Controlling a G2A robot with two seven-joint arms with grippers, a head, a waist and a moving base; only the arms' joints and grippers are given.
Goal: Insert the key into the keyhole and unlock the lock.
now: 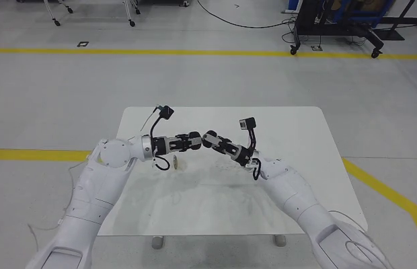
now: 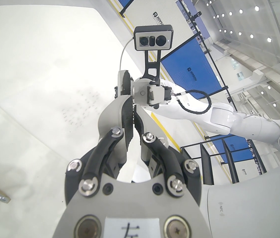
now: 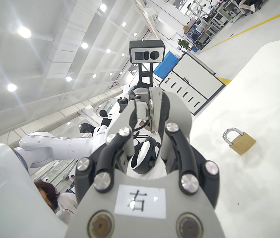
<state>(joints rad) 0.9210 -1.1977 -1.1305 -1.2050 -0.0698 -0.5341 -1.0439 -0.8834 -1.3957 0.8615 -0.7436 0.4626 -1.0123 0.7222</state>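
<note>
Brass padlock with steel shackle point(image 3: 239, 141): raised beside it, left gripper point(image 2: 132, 102) jaws pressed together, right gripper point(image 3: 146, 100) partly open; the keyhole is best approached squarely.

The white table point(image 1: 296, 128) has rounded corners and stands on a pale floor crossed by yellow lines. A brass padlock point(image 1: 179, 163) with a silver shackle stands upright on it, left of the middle and about halfway back. Faint grey marks point(image 1: 218, 180) smudge the tabletop around its centre.
</note>
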